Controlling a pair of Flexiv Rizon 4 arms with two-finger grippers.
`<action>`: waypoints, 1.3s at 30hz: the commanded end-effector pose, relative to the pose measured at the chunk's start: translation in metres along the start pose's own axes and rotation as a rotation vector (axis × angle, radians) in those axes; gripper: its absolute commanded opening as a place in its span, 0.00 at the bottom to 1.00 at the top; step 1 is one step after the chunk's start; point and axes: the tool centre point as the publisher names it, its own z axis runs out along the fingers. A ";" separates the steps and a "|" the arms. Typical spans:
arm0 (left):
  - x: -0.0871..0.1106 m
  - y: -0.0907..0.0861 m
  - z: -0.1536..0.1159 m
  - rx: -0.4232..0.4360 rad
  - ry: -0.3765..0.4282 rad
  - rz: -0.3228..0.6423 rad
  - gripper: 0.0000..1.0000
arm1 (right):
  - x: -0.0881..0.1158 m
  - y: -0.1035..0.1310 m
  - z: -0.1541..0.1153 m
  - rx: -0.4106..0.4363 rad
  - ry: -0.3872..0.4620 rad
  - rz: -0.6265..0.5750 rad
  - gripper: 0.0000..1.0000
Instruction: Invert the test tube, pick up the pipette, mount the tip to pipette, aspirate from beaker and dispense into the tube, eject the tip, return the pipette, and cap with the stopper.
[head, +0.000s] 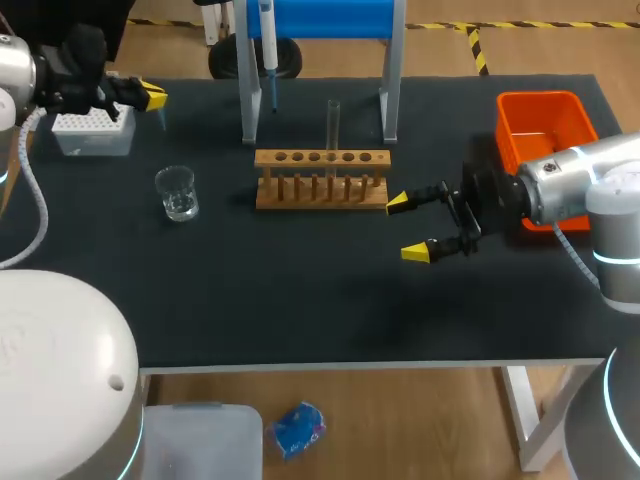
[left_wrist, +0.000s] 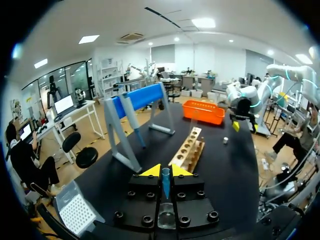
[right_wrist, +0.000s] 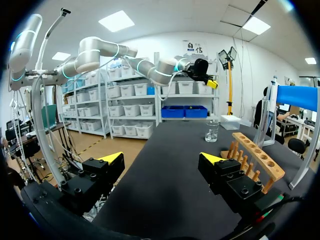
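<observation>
Head view | test tube (head: 333, 120) upright in rack (head: 320, 182) beside your right claw (head: 406, 228), wide open, empty: inverting seems done | pipette (head: 267, 35) hangs untaken, left claw (head: 152, 97) closed, contents unclear

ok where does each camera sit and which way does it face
Head view: fixed above and behind the robot, looking down on the table; left gripper enters at left, right gripper at right.
Left wrist view: on the left wrist, looking past its own gripper along the rack toward the right gripper.
Right wrist view: on the right wrist, looking past its own open gripper toward the beaker and left gripper.
Shared: all three show the rack.
</observation>
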 end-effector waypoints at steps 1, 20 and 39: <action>0.029 -0.004 0.013 -0.002 0.020 0.002 0.00 | 0.001 0.000 0.000 0.002 -0.003 -0.001 1.00; 0.184 -0.040 0.097 -0.007 0.093 0.049 0.00 | 0.001 0.000 0.000 0.002 -0.003 -0.001 1.00; 0.197 -0.043 0.104 0.029 0.105 0.003 0.00 | 0.001 0.000 0.000 0.002 -0.003 -0.001 1.00</action>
